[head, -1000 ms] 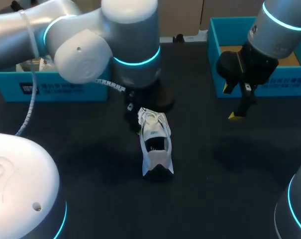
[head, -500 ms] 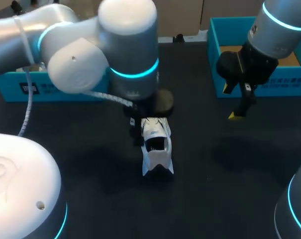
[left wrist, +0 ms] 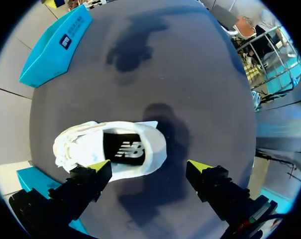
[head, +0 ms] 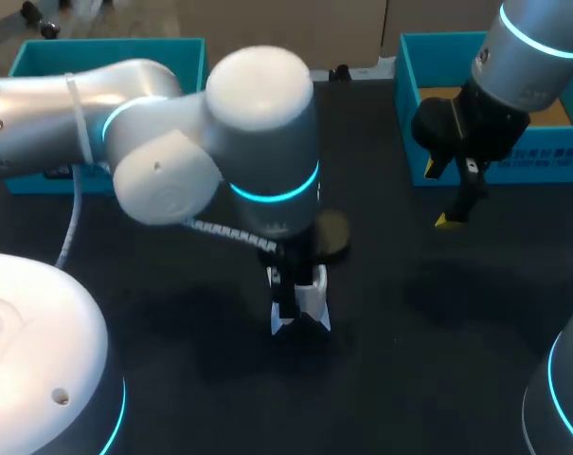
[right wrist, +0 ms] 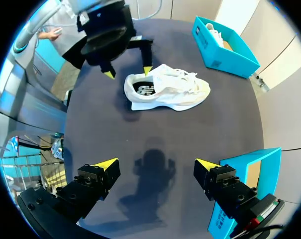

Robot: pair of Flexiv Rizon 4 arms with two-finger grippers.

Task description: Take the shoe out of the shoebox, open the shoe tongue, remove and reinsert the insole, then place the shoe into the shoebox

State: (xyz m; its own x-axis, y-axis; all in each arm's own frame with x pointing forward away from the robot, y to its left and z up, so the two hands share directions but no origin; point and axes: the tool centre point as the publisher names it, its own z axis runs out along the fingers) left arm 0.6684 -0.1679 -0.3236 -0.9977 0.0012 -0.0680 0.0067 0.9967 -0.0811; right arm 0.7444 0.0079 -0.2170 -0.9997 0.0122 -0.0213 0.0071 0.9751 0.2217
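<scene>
Item 1, shoe (head: 303, 305): white, laced, upright on its sole on the table (head: 409, 322), just below the middle of the head view frame. It is outside both boxes. Only its heel end shows there; the rest is hidden under the left arm. The left wrist view shows the whole shoe (left wrist: 110, 152), its opening exposing a dark insole (left wrist: 123, 149).

Item 2, left gripper (left wrist: 150, 167): directly over the shoe, fingers spread wide, released, gripping nothing. One yellow tip overlaps the side of the shoe by its opening; the other is clear of the heel, over bare table. Whether the near tip touches the shoe cannot be told. From the right wrist view, this gripper (right wrist: 128, 72) stands over the heel end of the shoe (right wrist: 167, 92).

Item 3, right gripper (right wrist: 156, 164): fingers apart, released, empty, over bare table, well apart from the shoe. In the head view it hangs in the upper right of the frame, in front of the right box.

Item 4, right box (head: 411, 114): blue, open, upper right of frame, brown inside.

Item 5, left box (head: 106, 55): blue, upper left of frame, partly behind the left arm. In the right wrist view it lies beyond the shoe, with something white inside (right wrist: 222, 47).
</scene>
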